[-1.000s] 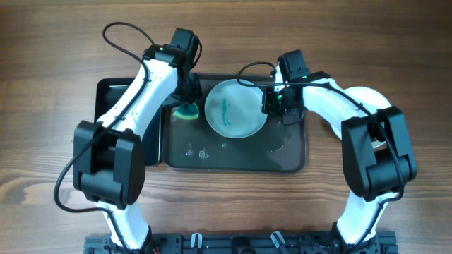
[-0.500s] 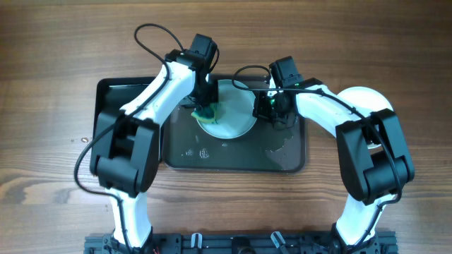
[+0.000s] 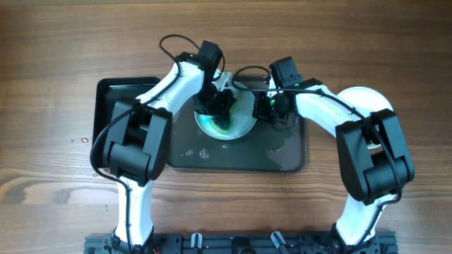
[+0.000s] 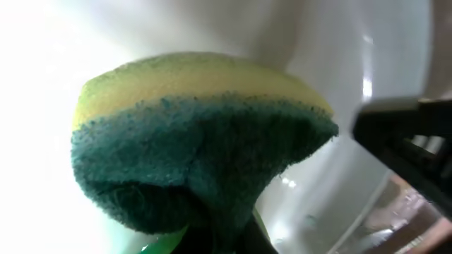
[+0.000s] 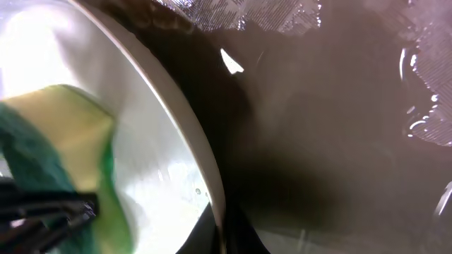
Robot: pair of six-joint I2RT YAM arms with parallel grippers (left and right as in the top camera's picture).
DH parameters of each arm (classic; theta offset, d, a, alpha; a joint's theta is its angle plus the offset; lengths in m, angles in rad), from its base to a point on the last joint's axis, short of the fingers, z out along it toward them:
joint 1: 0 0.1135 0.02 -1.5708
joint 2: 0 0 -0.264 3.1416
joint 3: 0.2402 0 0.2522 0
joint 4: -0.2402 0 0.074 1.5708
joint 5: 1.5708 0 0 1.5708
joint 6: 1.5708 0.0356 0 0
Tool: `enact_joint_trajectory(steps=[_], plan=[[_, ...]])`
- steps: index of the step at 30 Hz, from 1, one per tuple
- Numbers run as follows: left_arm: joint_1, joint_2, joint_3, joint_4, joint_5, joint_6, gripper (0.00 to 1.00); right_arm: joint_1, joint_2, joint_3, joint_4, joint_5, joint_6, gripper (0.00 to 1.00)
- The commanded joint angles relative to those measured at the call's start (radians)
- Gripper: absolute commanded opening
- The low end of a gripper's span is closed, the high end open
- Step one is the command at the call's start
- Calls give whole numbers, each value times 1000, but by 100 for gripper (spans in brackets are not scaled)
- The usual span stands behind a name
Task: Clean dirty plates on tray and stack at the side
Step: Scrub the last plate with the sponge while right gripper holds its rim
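The left tool (image 3: pixel 215 106) is clamped on a yellow-and-green sponge (image 4: pixel 198 134), pressed onto the white plate (image 3: pixel 246 121) beneath it. The right tool (image 3: pixel 268 107) is closed on that plate's rim. The plate lies on the tray (image 3: pixel 240 161) under both.

Wooden table (image 3: pixel 56 42), narrow black tray (image 3: pixel 113 88) at left, yellow sponge (image 4: pixel 191 141) — green scouring face

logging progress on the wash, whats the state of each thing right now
plate: on the tray, under the sponge
sponge: gripped, pressed on the plate
tray: wet, streaked with water
left gripper: shut on sponge
right gripper: pinching the plate's rim
side plate: beside the tray, partly hidden
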Motion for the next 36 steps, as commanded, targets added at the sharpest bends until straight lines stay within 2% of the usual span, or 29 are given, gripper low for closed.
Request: enact_joint_trajectory(steps=[1,3,5,9,11,15,17,21,23,26,28,31,34,36], plan=[[-21,41,-19,51,57,-32,4,15,61,-47,-17,25,-6,4],[-13,41,-19,77,-84,-143,4,15,61,-47,-17,25,-6,4],[-4,41,-19,80,-315,-281,4,15,61,-48,-17,25,-6,4],[-4,41,-8,-13,-728,-446,4,15,61,-48,-17,25,-6,4],[-6,41,-8,-47,-788,-477,4,15,61,-48,-17,25,-3,4],[-22,41,-8,-85,-695,-455,4,15,61,-48,-17,25,0,4],[-35,41,-8,-89,-497,-340,4,15,61,-48,-17,25,-2,4],[-65,41,-8,-75,66,-42,4,15,61,-48,-18,25,-1,4],[-74,41,-8,-34,154,-15,4,15,61,-48,-17,25,-1,4],[-75,41,-8,65,137,-23,4,15,61,-48,-20,25,-2,4],[-75,41,-8,146,41,-60,4,15,61,-48,-21,25,-2,4],[-75,41,-8,227,-208,-182,4,15,61,-48,-21,25,-2,4],[-75,41,-8,260,-516,-266,4,15,61,-48,-21,25,-3,4],[-70,41,-8,187,-801,-419,4,15,61,-48,-21,26,-3,4]])
